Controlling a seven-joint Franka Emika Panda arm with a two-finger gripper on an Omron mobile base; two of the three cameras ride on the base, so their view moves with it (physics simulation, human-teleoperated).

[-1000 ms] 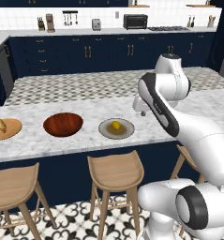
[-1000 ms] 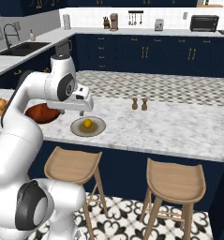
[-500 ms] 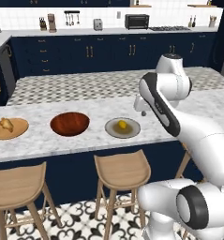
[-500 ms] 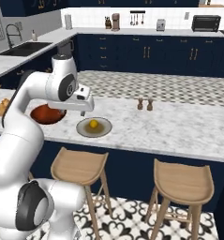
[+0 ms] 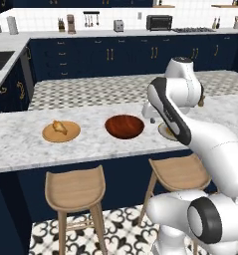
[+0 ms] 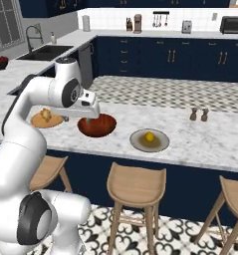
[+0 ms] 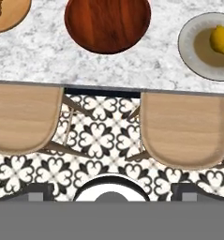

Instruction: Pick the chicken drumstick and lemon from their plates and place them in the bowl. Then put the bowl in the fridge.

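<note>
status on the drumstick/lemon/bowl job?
Done: nothing. The drumstick is on the wooden plate, the lemon on the grey plate, and the bowl sits empty between them. In hand: nothing visible; the gripper's state is unclear. Left: both picks, then the bowl to the fridge.

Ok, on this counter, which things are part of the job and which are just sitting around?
Job:
chicken drumstick on the tan plate
lemon on the grey plate
bowl, nothing in it, between the two plates

Lying about:
shaker pair on the counter
wooden stools
toaster oven on the back counter
</note>
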